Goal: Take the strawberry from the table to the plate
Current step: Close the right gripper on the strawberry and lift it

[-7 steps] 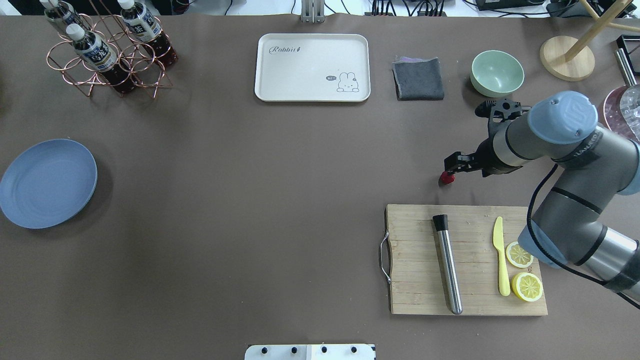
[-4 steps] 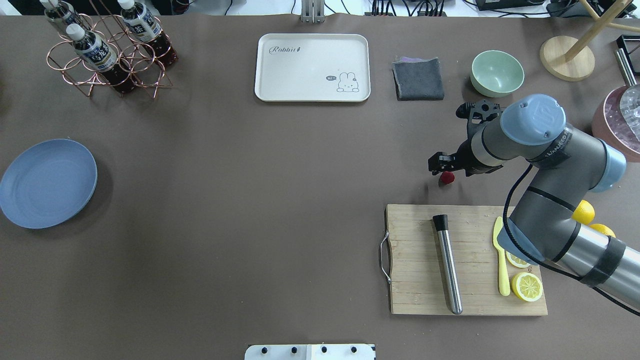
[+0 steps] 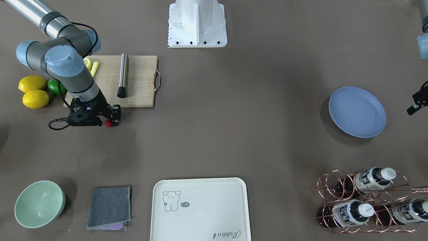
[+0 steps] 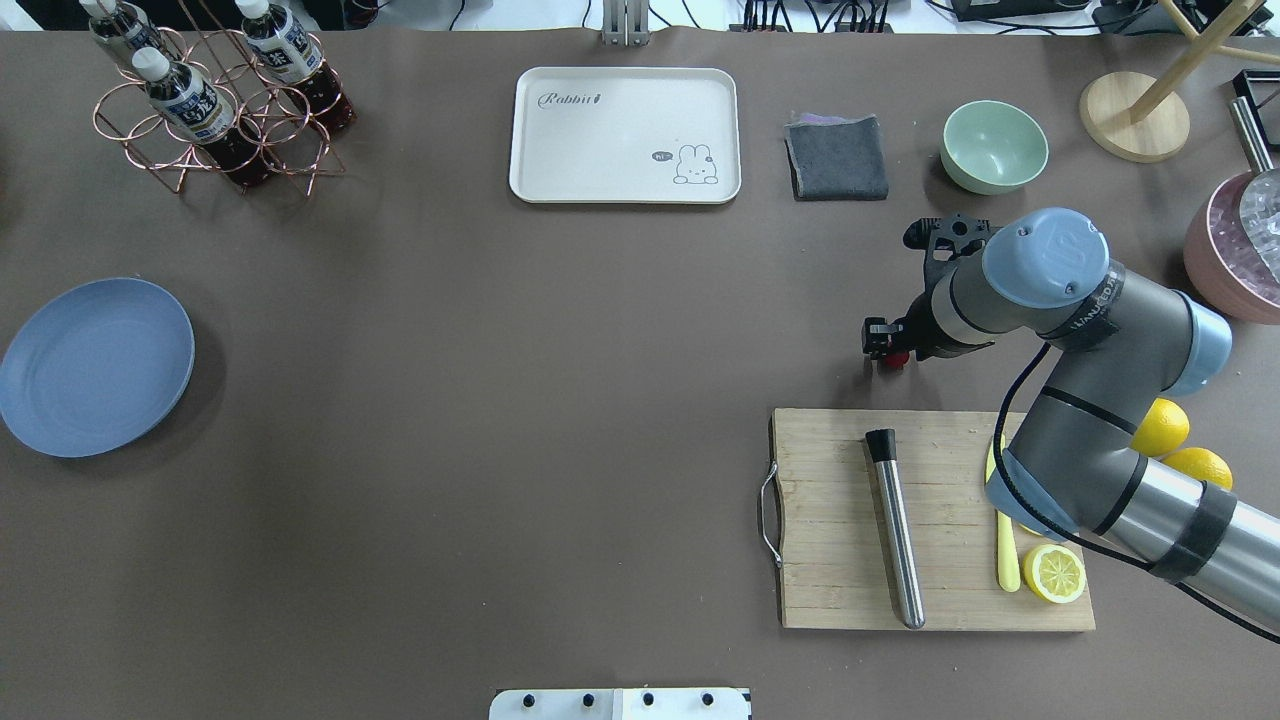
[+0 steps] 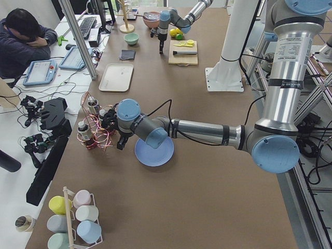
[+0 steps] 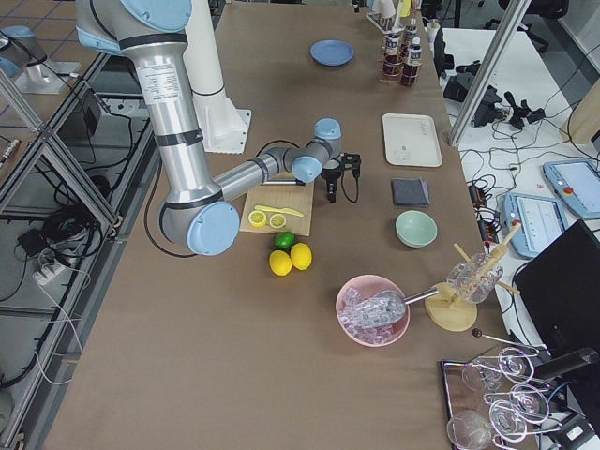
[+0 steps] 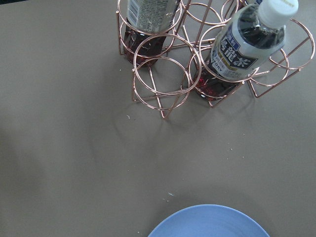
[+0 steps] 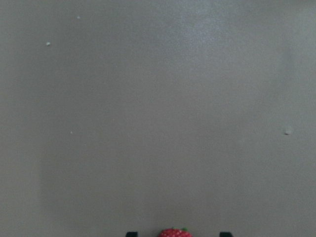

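The strawberry [image 4: 895, 360] is a small red berry lying on the table [image 4: 560, 420], just beyond the far edge of the cutting board. My right gripper [image 4: 882, 348] hangs low over it, open. In the right wrist view the strawberry [image 8: 173, 232] sits at the bottom edge between the two fingertips [image 8: 131, 234], with a gap on each side. The blue plate [image 4: 95, 367] lies far off at the table's left end, holding nothing. My left gripper [image 3: 415, 104] hovers beside the plate [image 3: 357, 112]; whether it is open or shut is unclear.
A wooden cutting board [image 4: 830, 520] carries a steel muddler [image 4: 897, 530], a yellow knife and two lemon slices. Whole lemons [image 4: 1165, 425] lie to its right. At the back stand a green bowl [image 4: 994, 146], grey cloth [image 4: 838, 158], cream tray [image 4: 625, 135] and bottle rack [image 4: 215, 100].
My right arm has swung left and its gripper has come down over the strawberry, so the fingers now flank it. The strawberry and plate have not moved.
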`<state>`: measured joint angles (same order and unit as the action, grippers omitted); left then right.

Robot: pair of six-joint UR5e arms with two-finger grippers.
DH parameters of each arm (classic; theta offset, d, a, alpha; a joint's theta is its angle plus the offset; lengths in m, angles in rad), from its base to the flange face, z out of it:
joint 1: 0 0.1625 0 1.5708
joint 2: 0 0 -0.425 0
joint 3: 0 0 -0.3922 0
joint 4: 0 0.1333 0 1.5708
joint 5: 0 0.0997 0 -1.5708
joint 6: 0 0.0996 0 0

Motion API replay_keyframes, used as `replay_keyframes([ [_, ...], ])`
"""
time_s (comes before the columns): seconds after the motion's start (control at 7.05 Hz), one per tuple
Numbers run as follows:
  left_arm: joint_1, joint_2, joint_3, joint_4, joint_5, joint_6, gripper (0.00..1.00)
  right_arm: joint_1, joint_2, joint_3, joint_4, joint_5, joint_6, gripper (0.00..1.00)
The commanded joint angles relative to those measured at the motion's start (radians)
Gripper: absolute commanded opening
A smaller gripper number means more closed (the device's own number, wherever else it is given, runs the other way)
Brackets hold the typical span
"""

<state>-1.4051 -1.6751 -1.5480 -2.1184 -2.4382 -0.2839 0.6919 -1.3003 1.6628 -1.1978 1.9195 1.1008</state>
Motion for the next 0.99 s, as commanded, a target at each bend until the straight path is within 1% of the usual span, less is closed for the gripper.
replay_keyframes([
  [0.0, 0.000, 0.002, 0.000, 0.000, 0.001, 0.000, 0.98, -0.011, -0.001, 0.008, 0.001, -0.007, 0.039, 0.07],
  [0.14, 0.000, 0.002, 0.002, 0.002, -0.001, 0.000, 0.98, -0.020, 0.006, 0.014, 0.006, -0.023, 0.071, 0.00],
  [0.43, 0.000, 0.002, 0.003, 0.003, -0.004, 0.000, 0.98, -0.022, 0.028, 0.057, -0.009, -0.019, 0.073, 0.00],
  [0.71, 0.000, 0.000, 0.015, 0.008, 0.001, -0.009, 0.98, -0.022, 0.041, 0.055, -0.009, -0.020, 0.073, 0.00],
  [0.85, 0.005, -0.006, 0.066, -0.001, 0.001, 0.000, 0.98, -0.018, 0.047, 0.058, -0.008, -0.020, 0.073, 0.00],
])
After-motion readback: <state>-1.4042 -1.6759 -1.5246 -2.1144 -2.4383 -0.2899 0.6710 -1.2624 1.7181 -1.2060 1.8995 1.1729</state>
